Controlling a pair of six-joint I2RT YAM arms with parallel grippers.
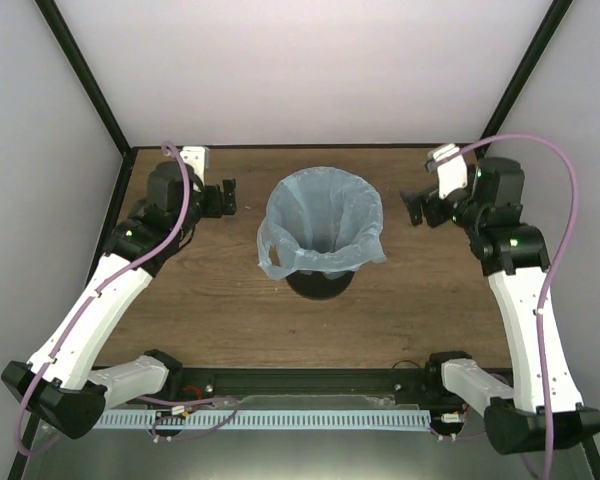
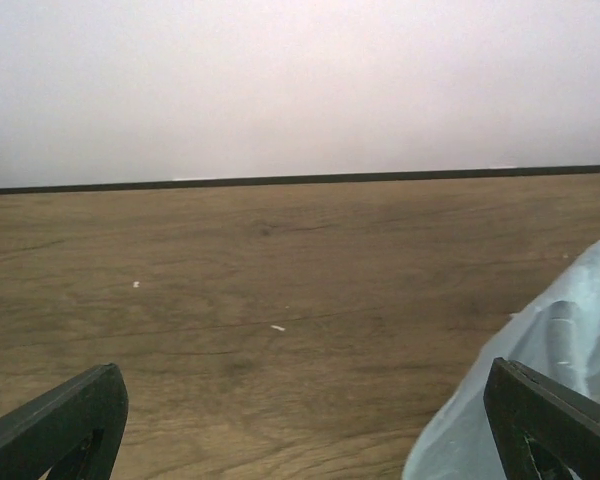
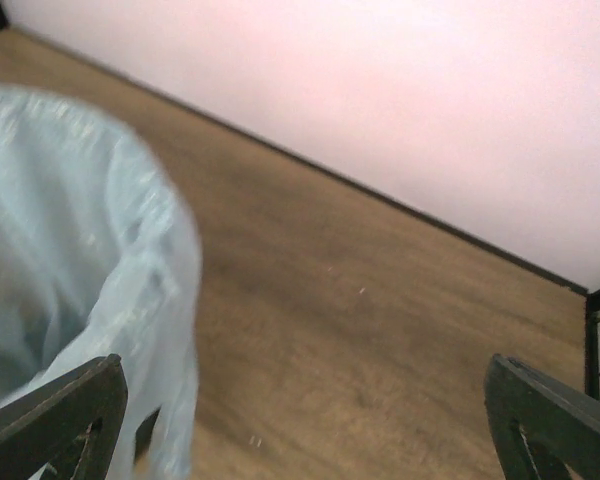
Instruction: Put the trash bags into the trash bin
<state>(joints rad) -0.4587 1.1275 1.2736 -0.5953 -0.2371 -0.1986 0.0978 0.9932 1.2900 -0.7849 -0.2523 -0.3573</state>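
Observation:
The light-blue trash bag (image 1: pixel 325 222) lines the black trash bin (image 1: pixel 320 285) at the table's middle, its mouth open and its rim draped over the bin's top, one handle loop hanging at the left. Only the bin's dark base shows below it. My left gripper (image 1: pixel 226 197) is open and empty, just left of the bag; the bag (image 2: pixel 540 390) shows at the lower right of the left wrist view. My right gripper (image 1: pixel 414 208) is open and empty, just right of the bag, which fills the left of the right wrist view (image 3: pixel 70 250).
The wooden table (image 1: pixel 210 310) has a black frame edge (image 2: pixel 300 181) at the back and white walls around it. Black frame posts (image 1: pixel 80 75) stand at the back corners. Cables and a rail run along the near edge (image 1: pixel 280 415).

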